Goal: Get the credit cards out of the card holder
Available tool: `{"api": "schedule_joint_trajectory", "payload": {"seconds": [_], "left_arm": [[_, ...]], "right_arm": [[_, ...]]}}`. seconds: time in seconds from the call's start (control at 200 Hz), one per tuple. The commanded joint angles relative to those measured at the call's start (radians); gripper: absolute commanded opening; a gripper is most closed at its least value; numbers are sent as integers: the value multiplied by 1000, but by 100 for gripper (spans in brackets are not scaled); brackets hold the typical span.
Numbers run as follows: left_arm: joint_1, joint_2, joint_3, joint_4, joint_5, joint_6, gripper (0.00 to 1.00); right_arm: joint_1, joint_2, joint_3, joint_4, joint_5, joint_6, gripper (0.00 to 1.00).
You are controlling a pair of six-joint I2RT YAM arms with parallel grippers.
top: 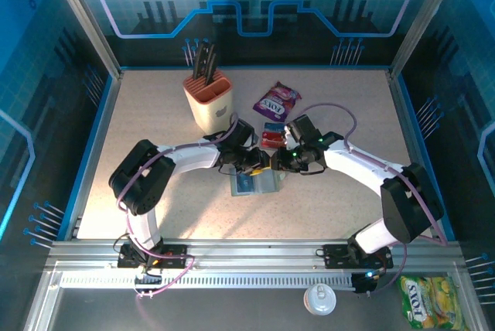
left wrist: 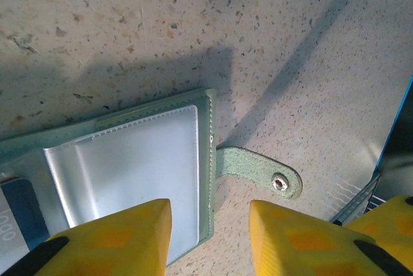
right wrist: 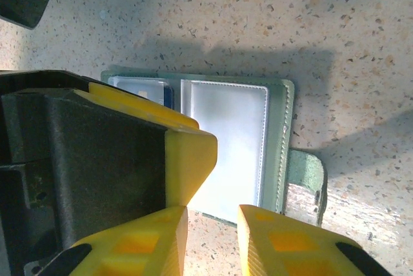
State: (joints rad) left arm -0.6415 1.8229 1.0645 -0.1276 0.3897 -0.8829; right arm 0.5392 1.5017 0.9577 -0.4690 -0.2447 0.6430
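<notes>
Card holder [top: 255,184] open flat on the table [top: 139,122], grippers meeting over it.
Left gripper [left wrist: 210,224], fingers parted and empty, hangs above the clear pocket [left wrist: 129,153] edge, likely lining up on the blue card [left wrist: 22,215] beside it; right gripper [right wrist: 213,224], narrowly parted and empty, seems poised to steady the holder.

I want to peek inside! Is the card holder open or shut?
Open: the card holder lies spread flat, clear pockets showing, snap strap undone.

You see the card holder [top: 255,184] on the table [top: 155,130], just before two loose credit cards [top: 272,136]. Behind them lies the snack packet [top: 276,100], with the knife block [top: 209,107] to its left.
</notes>
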Motion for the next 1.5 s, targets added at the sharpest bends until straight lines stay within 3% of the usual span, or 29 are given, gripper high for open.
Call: {"api": "schedule_joint_trajectory", "payload": {"seconds": [0.0,0.96,1.496], "left_arm": [[-9,-53,21,-14,2,30,36],[113,-368,-361,12,-102,-30,26],[117,-302,-373,24,-80,-35,10]], "right_arm": [[6,8,36,9,-46,-13,29],[151,285,189,96,-151,41,29],[152,302,161,111,-149,38,29]]}}
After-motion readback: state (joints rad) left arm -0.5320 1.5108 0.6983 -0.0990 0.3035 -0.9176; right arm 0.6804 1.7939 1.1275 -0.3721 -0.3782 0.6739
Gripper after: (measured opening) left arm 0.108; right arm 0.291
